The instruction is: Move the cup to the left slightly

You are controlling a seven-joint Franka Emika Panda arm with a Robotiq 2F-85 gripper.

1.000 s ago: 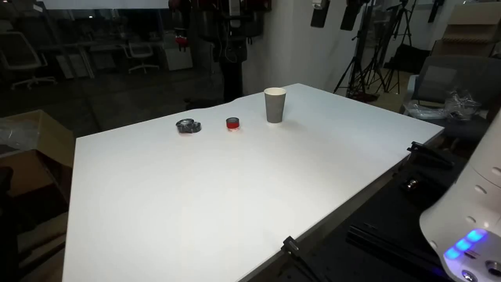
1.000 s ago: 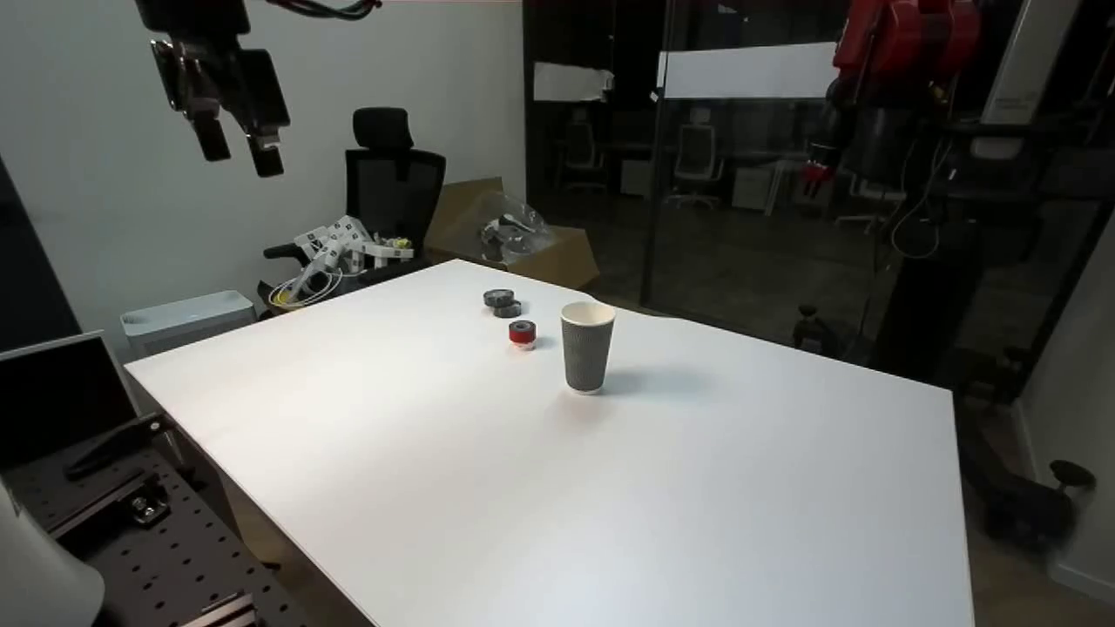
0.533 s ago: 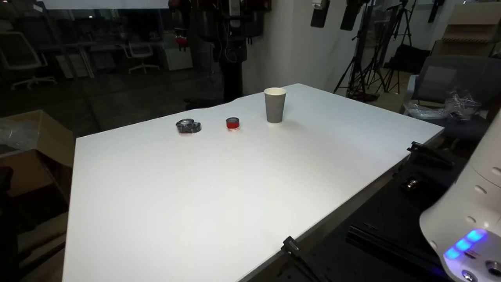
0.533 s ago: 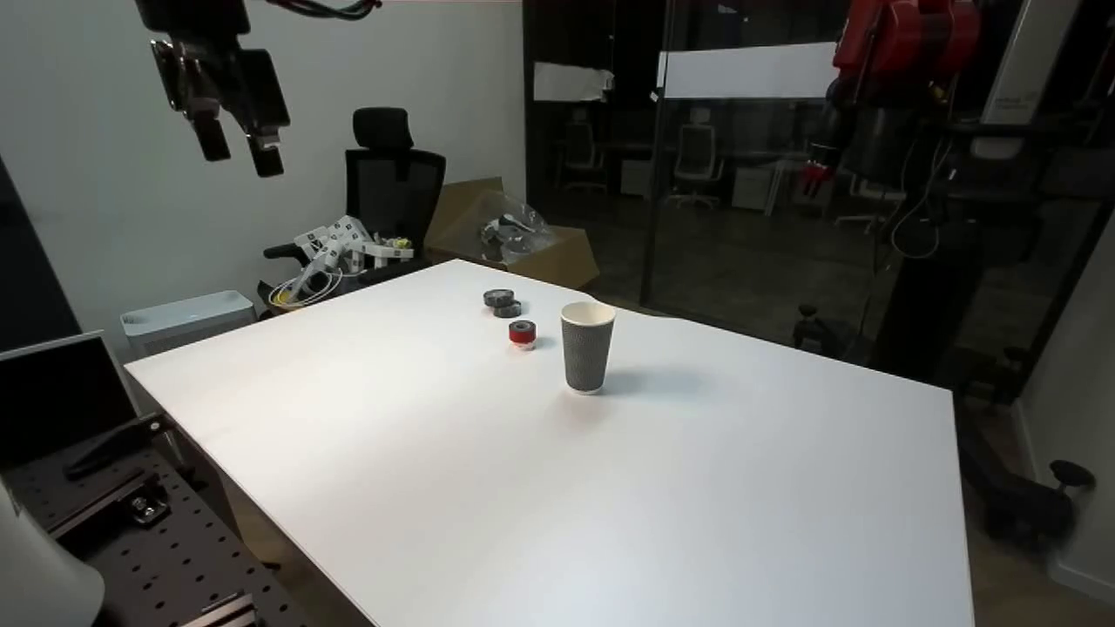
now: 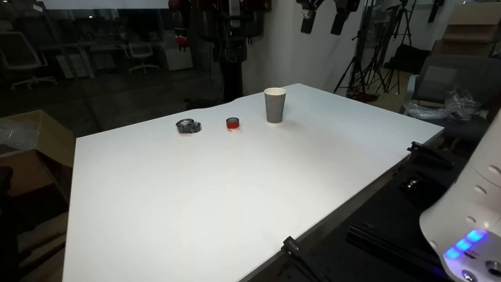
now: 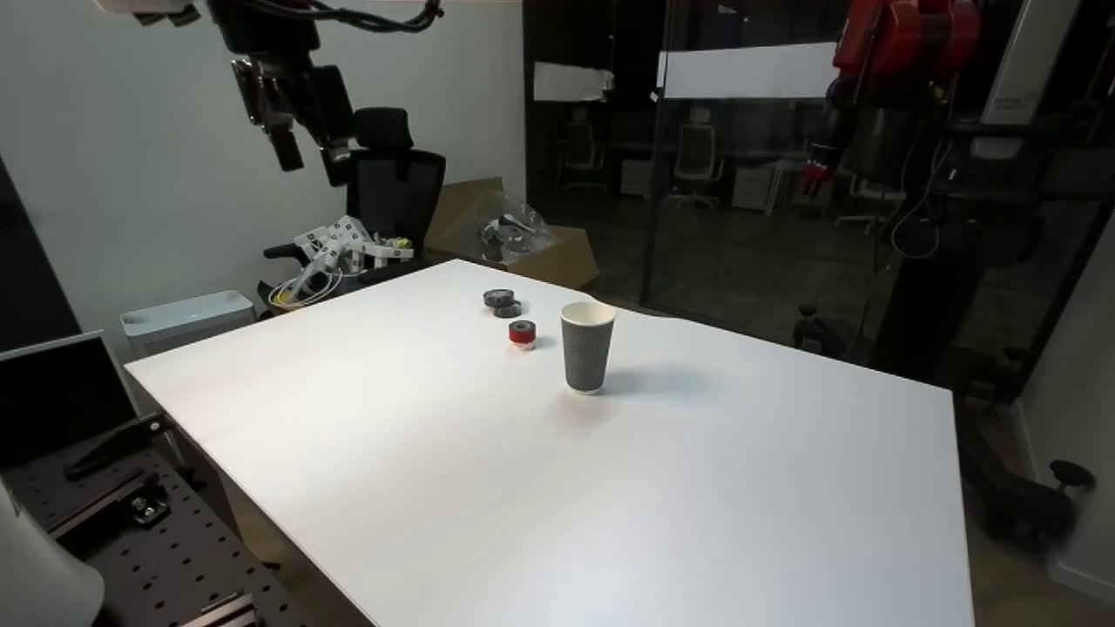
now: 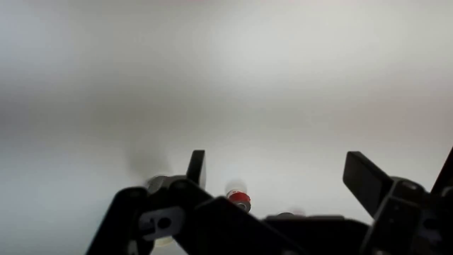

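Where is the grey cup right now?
The grey cup stands upright on the white table. In both exterior views it is to the right of its nearest neighbour, the small red roll, with the dark rolls farther away.

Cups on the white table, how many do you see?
1. The grey cup stands upright on the white table, right of the red roll in both exterior views. Another nested inside might not show.
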